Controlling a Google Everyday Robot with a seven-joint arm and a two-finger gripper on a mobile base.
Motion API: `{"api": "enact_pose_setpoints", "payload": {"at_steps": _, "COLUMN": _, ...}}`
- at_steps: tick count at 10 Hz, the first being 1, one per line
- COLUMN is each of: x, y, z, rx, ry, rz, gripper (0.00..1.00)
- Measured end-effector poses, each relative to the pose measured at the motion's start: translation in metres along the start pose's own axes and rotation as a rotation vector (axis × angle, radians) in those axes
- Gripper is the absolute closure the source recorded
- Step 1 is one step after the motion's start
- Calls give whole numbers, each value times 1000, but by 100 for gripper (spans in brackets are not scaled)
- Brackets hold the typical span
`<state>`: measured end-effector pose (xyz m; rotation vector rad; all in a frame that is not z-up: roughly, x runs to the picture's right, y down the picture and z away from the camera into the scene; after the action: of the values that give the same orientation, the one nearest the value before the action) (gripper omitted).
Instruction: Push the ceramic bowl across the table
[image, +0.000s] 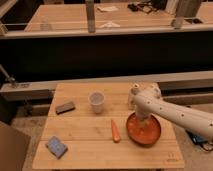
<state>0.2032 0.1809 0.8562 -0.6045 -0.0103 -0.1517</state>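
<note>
gripper (142, 119) down at far rim of ceramic bowl (148, 135) on table (100, 155), grip state impossible to tell; carrot (115, 130) just beside, likely shoved by any leftward push.

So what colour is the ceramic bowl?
The ceramic bowl is orange-red, camera view; gripper at its far side.

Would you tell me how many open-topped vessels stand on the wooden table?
2: the white round cup near the middle back, and the orange-red ceramic bowl at the front right, where the gripper reaches in. The arm may hide more.
</note>
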Motion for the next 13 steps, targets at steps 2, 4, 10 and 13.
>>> {"api": "enact_pose_setpoints", "payload": {"at_steps": 2, "x": -13, "y": -12, "z": -1, "rx": 0, "ry": -8, "rz": -20, "gripper": 32}}
{"api": "enact_pose_setpoints", "payload": {"at_steps": 4, "x": -18, "y": -25, "z": -5, "rx": 1, "ry": -19, "rz": -34, "gripper": 39}}
{"api": "enact_pose_setpoints", "payload": {"at_steps": 10, "x": -59, "y": -61, "z": -7, "rx": 3, "ry": -67, "rz": -79, "gripper": 45}}
{"api": "enact_pose_setpoints", "payload": {"at_steps": 13, "x": -65, "y": -75, "z": -8, "rx": 6, "ry": -86, "rz": -85, "gripper": 57}}
